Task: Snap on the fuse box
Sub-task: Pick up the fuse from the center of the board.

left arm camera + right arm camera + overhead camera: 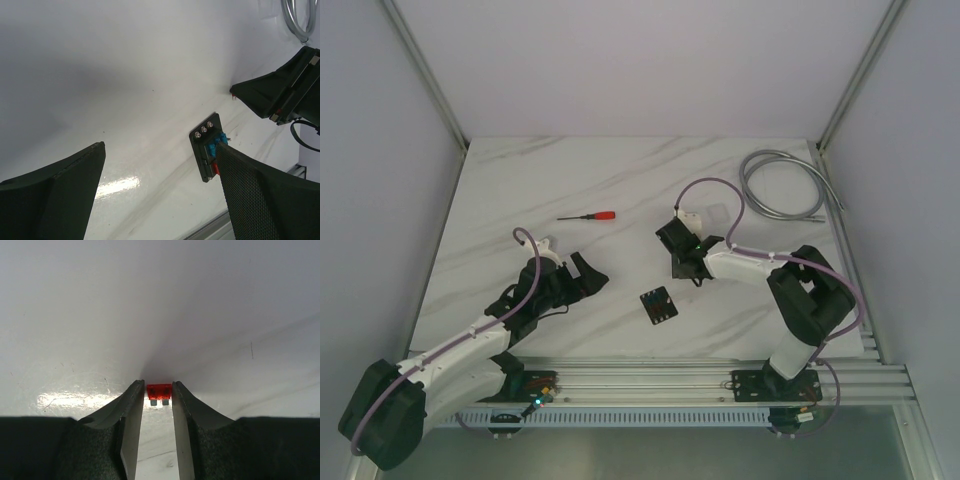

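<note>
The right gripper (159, 396) is closing on a small red fuse (159, 389) on the white table (150, 300), with its 2 tips on both sides but not yet pressing. The left gripper (160, 150) is hanging wide open. The fuse box (658, 305), a flat black square, is lying between the 2 arms. Overhead its face is showing only faint specks, while the left wrist view is showing 3 silver screws and blue and red fuses, with 1 finger (260, 195) covering a corner.

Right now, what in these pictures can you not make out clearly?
- Fuse box, left wrist view: lower right part behind the left claw.
- Red fuse, right wrist view: contact with the right claw unclear.
- Gray cable, left wrist view: cut by the top edge.
</note>
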Motion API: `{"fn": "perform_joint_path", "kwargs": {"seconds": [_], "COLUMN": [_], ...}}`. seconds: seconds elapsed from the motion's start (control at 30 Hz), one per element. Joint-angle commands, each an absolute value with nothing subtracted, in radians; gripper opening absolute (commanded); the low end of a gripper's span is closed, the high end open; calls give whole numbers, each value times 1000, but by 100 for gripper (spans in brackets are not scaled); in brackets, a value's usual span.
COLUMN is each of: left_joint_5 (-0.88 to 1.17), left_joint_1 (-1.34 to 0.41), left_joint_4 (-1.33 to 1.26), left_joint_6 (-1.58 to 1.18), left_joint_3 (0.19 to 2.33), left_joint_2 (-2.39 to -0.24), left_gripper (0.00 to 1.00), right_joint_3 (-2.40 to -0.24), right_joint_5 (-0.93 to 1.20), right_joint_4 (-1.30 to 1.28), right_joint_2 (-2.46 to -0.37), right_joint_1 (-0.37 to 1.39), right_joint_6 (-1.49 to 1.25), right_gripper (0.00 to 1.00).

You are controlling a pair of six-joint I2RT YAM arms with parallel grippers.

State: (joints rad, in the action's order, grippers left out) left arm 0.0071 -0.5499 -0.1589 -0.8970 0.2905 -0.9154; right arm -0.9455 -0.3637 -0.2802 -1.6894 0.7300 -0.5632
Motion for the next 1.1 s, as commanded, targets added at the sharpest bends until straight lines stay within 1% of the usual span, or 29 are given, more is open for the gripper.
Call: {"fn": "perform_joint_path", "kwargs": {"seconds": [0.0, 0.23, 0.37, 0.47, 0.73, 1.0, 1.07], "left_joint_5": [30, 47, 70, 93, 99, -1, -39], "left_joint_1": [-545, -544, -544, -547, -611, -729, -767], "left_joint_4": [-150, -156, -169, -190, -313, -448, -476], "left_joint_6": [-905, -910, -912, -915, -919, -879, -857], "left_joint_3": [287, 285, 287, 285, 279, 296, 304], "left_joint_2": [-913, -917, -928, -941, -969, -984, -990], "left_gripper": [100, 100, 100, 100, 99, 92, 89], "right_joint_3": [-929, -892, -875, -858, -825, -830, -829], "right_joint_5": [-347, -320, -318, -313, -325, -366, -366], "right_joint_4": [-273, -246, -238, -224, -170, -120, -98], "right_joint_2": [-1697, -1698, -1690, -1661, -1549, -1393, -1363], "right_joint_1": [721, 715, 715, 715, 733, 802, 819], "right_joint_6": [-600, -607, -612, -613, -622, -677, -692], "right_gripper": [35, 33, 24, 21, 22, 23, 24]}}
